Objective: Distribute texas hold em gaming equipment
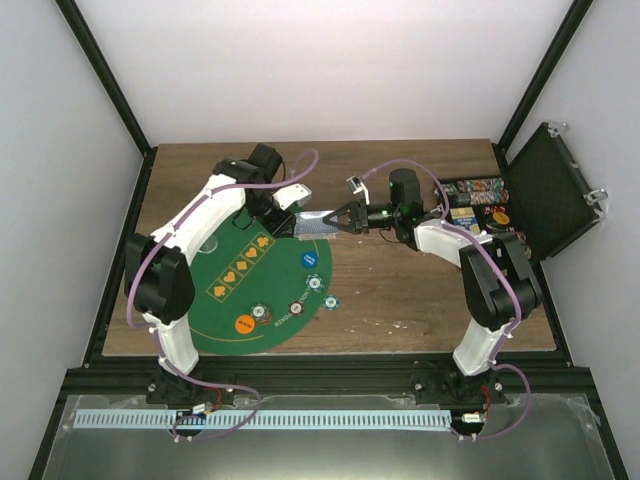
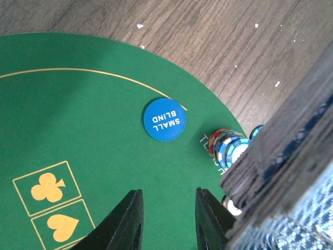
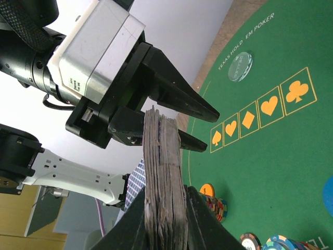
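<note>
1 deck (image 3: pixel 163 156) pinched in R claw (image 3: pixel 165 202); L claw (image 2: pixel 167 198) spread.

A green oval felt mat (image 1: pixel 275 285) lies at the left of a brown wooden counter (image 1: pixel 400 290). A row of yellow-outlined suit symbols (image 1: pixel 240 265) crosses the felt, with white "TEXAS HOLD EM POKER" lettering (image 3: pixel 250 36) along the rim. At the upper right a black hard case (image 1: pixel 555 195) stands open, lid tilted toward the white wall. White specks (image 2: pixel 139 25) dot the wood. A grey metal trough (image 1: pixel 330 450) spans the bottom edge.
</note>
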Available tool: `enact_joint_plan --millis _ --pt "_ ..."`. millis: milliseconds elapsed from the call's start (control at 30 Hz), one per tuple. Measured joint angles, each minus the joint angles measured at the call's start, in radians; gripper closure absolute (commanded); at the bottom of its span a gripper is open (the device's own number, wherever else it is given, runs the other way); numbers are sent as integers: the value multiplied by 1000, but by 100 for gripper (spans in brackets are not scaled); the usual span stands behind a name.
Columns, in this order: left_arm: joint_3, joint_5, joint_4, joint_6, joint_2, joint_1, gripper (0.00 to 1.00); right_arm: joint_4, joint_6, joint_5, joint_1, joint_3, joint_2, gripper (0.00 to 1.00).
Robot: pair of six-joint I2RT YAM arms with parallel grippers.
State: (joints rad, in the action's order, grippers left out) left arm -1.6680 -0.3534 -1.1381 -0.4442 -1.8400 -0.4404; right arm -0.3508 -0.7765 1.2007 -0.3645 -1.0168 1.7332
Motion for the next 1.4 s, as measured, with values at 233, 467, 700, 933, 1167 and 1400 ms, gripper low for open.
enact_joint_plan --millis 233,467,700,933,1167,1400 --pt "-8 1 -2 3 0 0 69 -49 -42 3 -2 0 15 81" --pt "-11 -37 -2 3 -1 -17 69 -85 -65 2 -20 0 26 78" --pt "-24 -45 -4 2 -4 -21 67 -97 -76 1 -29 0 29 93" --pt "-26 -14 5 -26 3 31 33 10 -5 -20 -32 -27 29 99" --pt "-52 -61 -21 -208 101 153 1 98 29 -42 -32 -55 32 99" --pt "-36 -36 -14 -372 210 -97 1 135 39 -51 -50 -152 74 99"
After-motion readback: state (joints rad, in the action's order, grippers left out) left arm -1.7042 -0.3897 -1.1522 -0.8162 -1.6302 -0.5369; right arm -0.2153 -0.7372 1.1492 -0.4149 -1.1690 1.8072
